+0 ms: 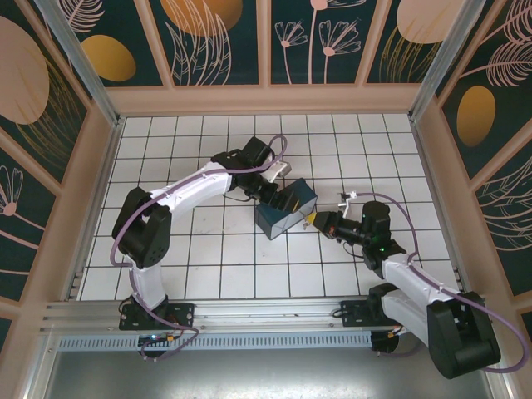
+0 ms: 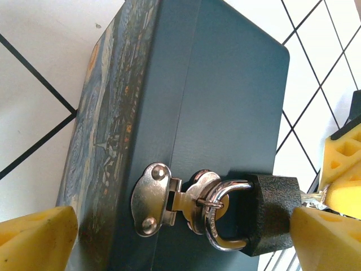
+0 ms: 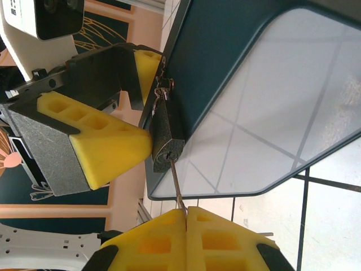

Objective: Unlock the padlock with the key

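On surface (image 1: 208, 249), overhead: box (image 1: 287, 208) sits between left pincer (image 1: 277, 194) and right pincer (image 1: 313, 220).
Left wrist: padlock (image 2: 271, 212) hangs from box hasp (image 2: 152, 197); left pincer released, fingers spread either side.
Right wrist: right pincer clenched on key (image 3: 176, 183); blade meets padlock base.

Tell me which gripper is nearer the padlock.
Left. The left gripper straddles the padlock, one pad against its body; the right gripper, shut on the key, sits at the key's outer end, apart from it.
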Motion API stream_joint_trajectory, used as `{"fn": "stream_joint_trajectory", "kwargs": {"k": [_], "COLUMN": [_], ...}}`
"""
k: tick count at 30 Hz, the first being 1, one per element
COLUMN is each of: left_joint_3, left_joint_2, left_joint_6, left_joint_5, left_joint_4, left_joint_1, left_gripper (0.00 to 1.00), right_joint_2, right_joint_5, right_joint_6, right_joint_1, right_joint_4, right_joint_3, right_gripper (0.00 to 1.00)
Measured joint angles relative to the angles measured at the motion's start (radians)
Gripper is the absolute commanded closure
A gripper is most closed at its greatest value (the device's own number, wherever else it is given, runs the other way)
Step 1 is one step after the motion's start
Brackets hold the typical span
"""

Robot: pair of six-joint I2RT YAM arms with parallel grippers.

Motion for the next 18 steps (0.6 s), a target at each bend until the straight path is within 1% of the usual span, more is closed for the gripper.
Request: {"fn": "stream_joint_trajectory", "kwargs": {"k": [9,18], "left_joint_3": [-0.006,-0.009], "left_joint_2": [-0.004,-0.005], "left_joint_6": [0.0,0.0], "left_joint_5": [0.002,0.002], "left_joint_4": [0.008,0.011], "left_joint_1": [0.004,0.005], "left_gripper": [0.06,0.06], "right_joint_2": [0.051,0.054], "right_joint_5": [-0.016,-0.023], "right_joint_6": [0.0,0.0], "right_joint_1": [0.0,0.0], "right_joint_4": [0.028,0.049], "right_joint_3": [0.013,0.014], "right_gripper": [1.0,1.0]}}
